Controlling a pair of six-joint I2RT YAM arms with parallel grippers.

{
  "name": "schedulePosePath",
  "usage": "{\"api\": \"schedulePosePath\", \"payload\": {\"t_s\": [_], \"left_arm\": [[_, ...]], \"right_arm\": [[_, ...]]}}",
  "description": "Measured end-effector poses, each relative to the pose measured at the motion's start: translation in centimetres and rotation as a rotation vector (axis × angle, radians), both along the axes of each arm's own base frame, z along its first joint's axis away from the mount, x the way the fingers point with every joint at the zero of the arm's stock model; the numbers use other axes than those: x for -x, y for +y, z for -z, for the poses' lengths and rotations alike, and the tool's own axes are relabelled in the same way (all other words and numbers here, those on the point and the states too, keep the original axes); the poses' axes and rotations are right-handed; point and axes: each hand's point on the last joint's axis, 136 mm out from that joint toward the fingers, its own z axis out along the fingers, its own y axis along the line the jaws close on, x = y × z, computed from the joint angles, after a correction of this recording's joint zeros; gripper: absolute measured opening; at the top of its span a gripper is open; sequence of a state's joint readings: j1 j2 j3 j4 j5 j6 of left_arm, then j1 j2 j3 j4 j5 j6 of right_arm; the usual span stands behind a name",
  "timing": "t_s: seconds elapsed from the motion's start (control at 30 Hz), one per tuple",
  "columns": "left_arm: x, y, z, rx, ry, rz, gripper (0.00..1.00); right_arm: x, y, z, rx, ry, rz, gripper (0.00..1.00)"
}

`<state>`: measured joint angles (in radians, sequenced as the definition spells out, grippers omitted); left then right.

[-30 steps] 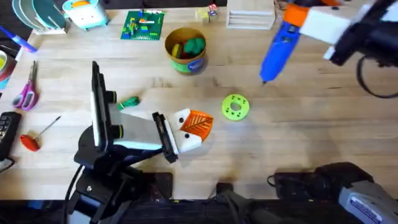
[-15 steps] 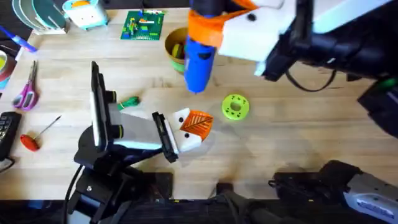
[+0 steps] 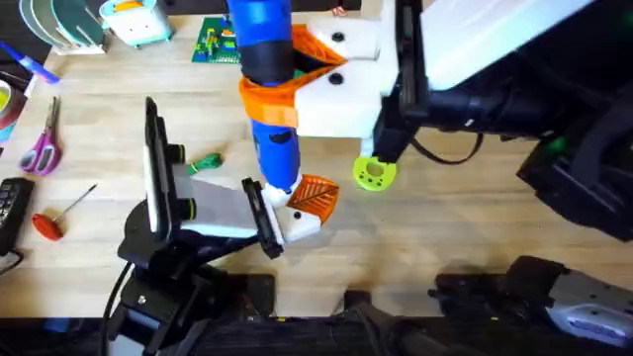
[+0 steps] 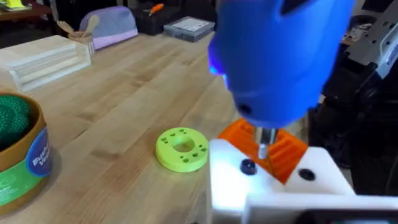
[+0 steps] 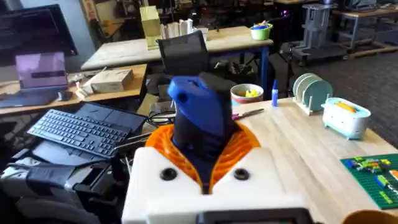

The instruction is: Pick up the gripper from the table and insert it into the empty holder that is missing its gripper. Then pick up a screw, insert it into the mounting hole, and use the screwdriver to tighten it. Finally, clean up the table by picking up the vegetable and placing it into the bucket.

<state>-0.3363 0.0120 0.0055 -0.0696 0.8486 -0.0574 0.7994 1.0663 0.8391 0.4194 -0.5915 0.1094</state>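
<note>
I have the screwdriver (image 3: 269, 99) clamped in my right claw (image 3: 297, 84), standing nearly upright, its bit (image 4: 263, 144) just above the white holder (image 4: 273, 186) on the left arm. The screw (image 4: 247, 167) seems to sit slightly beside the bit, though I can't be sure. The left claw is closed.

The table (image 3: 475, 208) was pale wood with a visible grain. Behind it, a desk (image 5: 124, 53) carried a keyboard (image 5: 78, 130) and a laptop (image 5: 40, 78). More benches (image 5: 348, 12) stood farther off on a dark carpeted floor (image 5: 367, 68).
</note>
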Motion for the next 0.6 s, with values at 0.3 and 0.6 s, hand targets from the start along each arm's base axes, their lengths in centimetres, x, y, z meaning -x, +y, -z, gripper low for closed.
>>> {"api": "schedulePosePath", "payload": {"t_s": [0.3, 0.6], "left_arm": [[-0.01, 0.0, 0.0, 0.0, 0.0, 0.0, 0.016], [-0.01, 0.0, 0.0, 0.0, 0.0, -0.001, 0.016]], "right_arm": [[-0.22, 0.23, 0.18, 0.0, 0.004, -0.001, 0.028], [-0.26, 0.26, 0.63, 0.015, 0.018, 0.0, 0.028]]}}
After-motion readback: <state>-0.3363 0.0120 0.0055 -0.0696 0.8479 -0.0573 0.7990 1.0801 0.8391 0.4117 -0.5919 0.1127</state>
